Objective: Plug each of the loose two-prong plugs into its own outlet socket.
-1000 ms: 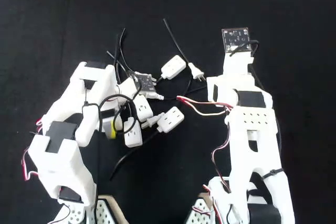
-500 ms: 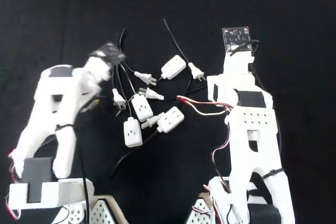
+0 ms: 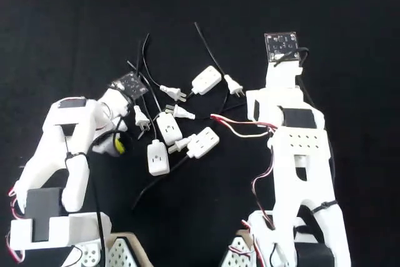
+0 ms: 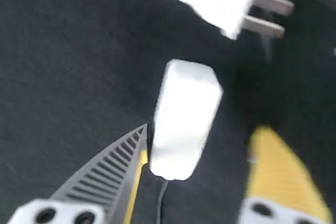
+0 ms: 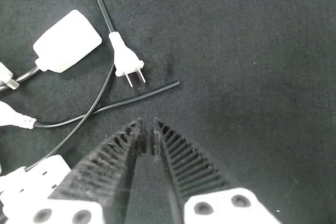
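Note:
Several white outlet sockets (image 3: pixel 158 157) (image 3: pixel 169 127) (image 3: pixel 203 143) (image 3: pixel 206 79) and loose two-prong plugs (image 3: pixel 173 93) (image 3: pixel 179 112) (image 3: pixel 234 84) lie tangled in black cords mid-table. My left gripper (image 4: pixel 199 129) is open at the left of the cluster, by a plug (image 3: pixel 140 117). Between its grey and yellow fingers lies a blurred white block (image 4: pixel 184 116) with a thin cord, and a plug (image 4: pixel 220 1) lies just beyond. My right gripper (image 5: pixel 148 129) is shut on nothing, short of a plug (image 5: pixel 126 61) and a socket (image 5: pixel 68 40).
The table (image 3: pixel 350 60) is covered in black cloth. The right arm (image 3: pixel 294 129) stretches along the right side, with red and white wires (image 3: pixel 234 126) running off it toward the sockets. A cut cord end (image 5: pixel 157 88) lies just ahead of the right fingers.
The left arm drew back leftward off the plug cluster, swung up, then came down again beside the leftmost plug. The right arm stayed still.

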You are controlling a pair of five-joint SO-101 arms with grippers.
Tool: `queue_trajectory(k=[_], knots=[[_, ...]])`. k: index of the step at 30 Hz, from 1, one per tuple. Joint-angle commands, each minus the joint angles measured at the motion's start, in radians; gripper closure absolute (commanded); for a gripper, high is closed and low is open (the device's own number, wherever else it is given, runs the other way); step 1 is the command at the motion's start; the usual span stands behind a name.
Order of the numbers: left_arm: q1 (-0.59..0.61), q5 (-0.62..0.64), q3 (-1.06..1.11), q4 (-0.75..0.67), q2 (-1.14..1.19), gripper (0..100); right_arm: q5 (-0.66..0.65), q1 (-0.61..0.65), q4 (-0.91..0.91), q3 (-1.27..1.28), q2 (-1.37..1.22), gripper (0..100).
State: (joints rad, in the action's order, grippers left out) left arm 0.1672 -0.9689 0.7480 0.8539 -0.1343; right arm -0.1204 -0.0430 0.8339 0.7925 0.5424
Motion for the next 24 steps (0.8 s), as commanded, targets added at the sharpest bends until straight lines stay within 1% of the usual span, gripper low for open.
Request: queue_trajectory(k=[1,4,7,10,12,15,17,19,22,24], knots=[[-0.042,-0.009,-0.111,0.226,-0.009,58,-0.031,-0.009,-0.020,0.004,0.030,96.6],[-0.073,-0.003,-0.189,0.387,-0.009,62,-0.031,-0.009,-0.020,0.004,0.031,96.6],[-0.125,-0.002,-0.219,0.497,-0.009,67,-0.031,-0.009,-0.020,0.005,0.031,96.6],[-0.179,0.000,-0.205,0.532,-0.009,72,-0.031,-0.009,-0.020,0.005,0.031,96.6],[-0.173,0.025,-0.225,0.519,-0.012,76,-0.031,-0.009,-0.020,0.005,0.031,96.6],[-0.093,0.152,-0.308,0.491,-0.074,80,-0.031,-0.009,-0.020,0.005,0.031,96.6],[-0.030,0.255,-0.354,0.494,-0.143,81,-0.031,-0.009,-0.020,0.007,0.031,96.5],[0.028,0.353,-0.369,0.528,-0.227,81,-0.031,-0.009,-0.015,0.007,0.031,96.3],[0.114,0.485,-0.312,0.554,-0.356,81,-0.032,0.023,-0.012,0.007,0.036,96.3],[0.191,0.586,-0.202,0.505,-0.437,81,-0.034,0.092,-0.012,0.007,0.036,96.3]])
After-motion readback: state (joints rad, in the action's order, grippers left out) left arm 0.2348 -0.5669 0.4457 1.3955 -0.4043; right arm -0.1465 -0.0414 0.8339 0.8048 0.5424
